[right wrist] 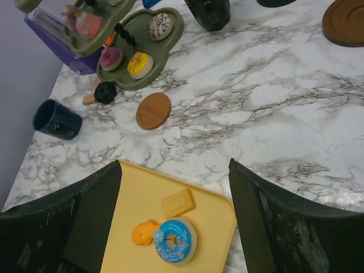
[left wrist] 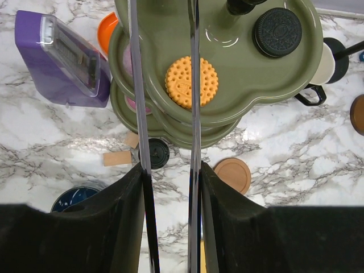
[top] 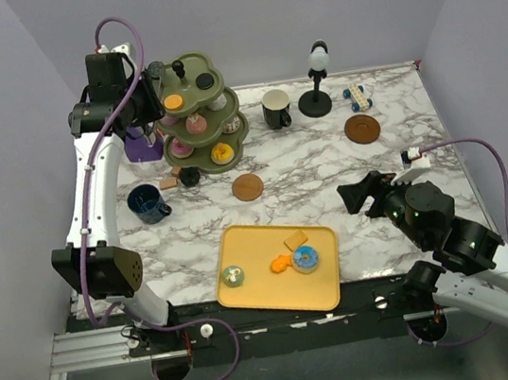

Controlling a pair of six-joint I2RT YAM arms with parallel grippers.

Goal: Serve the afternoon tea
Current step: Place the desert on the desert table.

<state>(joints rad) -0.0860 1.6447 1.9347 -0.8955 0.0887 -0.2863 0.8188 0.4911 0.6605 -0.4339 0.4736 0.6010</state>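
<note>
Left gripper (left wrist: 170,187), jaws narrowly parted and seemingly gripping something, is at the edge of the olive-green three-tier stand (left wrist: 244,74); right gripper (right wrist: 174,164) gapes wide above the flat yellow tray (right wrist: 142,196).

No text, label, brand, number or sign can be read in any of the three views. The nearest thing to a marking is the raised pattern on the black sandwich biscuit (left wrist: 277,31) lying on the top tier of the olive-green three-tier stand (left wrist: 244,77). The left wrist view shows this relief as a ring and a central figure, too fine to make out as letters. The orange round biscuit (left wrist: 191,81) beside it carries only rows of dots and a faint central relief that cannot be read.
</note>
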